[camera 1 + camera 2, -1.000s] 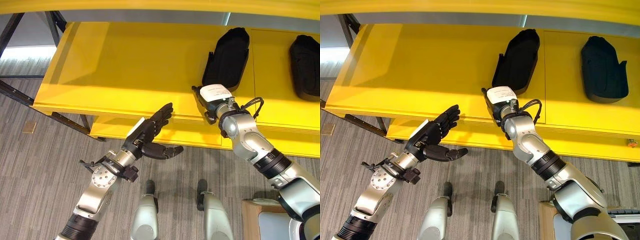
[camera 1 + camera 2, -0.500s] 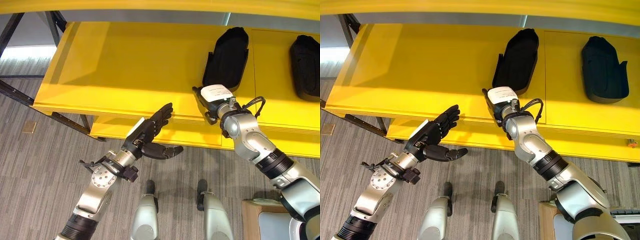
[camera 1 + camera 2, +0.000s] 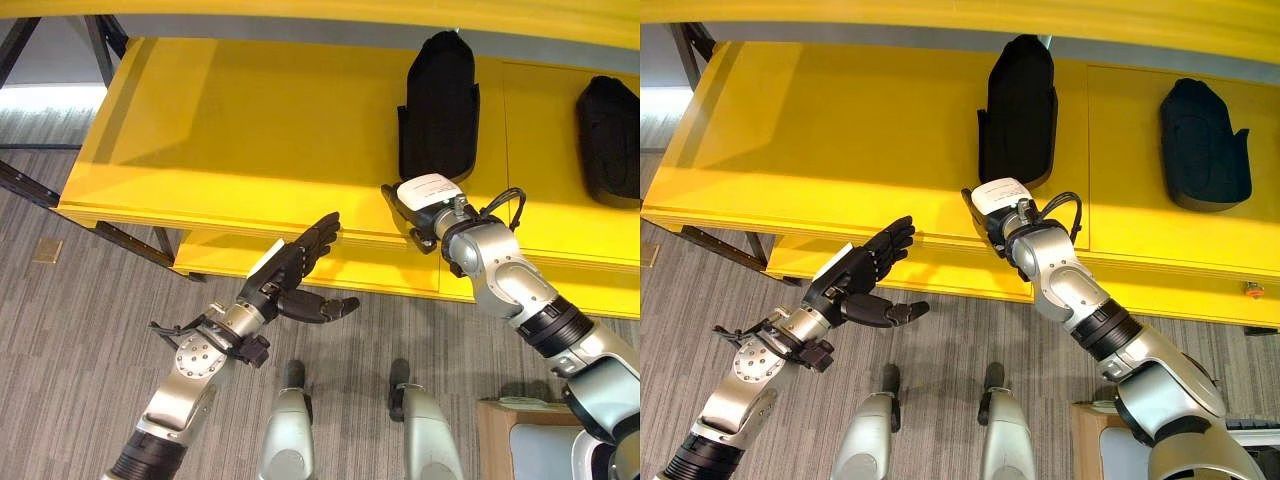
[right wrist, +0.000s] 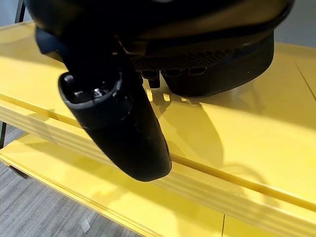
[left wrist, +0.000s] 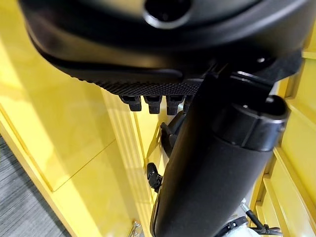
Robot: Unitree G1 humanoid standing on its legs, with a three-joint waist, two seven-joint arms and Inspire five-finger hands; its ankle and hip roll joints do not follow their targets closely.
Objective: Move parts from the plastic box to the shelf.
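Seemingly mid-placement, the right hand (image 3: 418, 196), fingers hidden, tips the long black moulded plastic part (image 3: 438, 105) on the yellow metal shelf (image 3: 250, 130), without gripping it; the left hand (image 3: 292, 270) hovers open.

Both eye views look steeply down from the robot's head onto the yellow shelf (image 3: 250, 130) and the grey floor (image 3: 80, 330) before its front edge, sharing nearly the same scene from slightly offset places. Each wrist view sits very close behind its own hand, facing along it toward the shelf's front edge.
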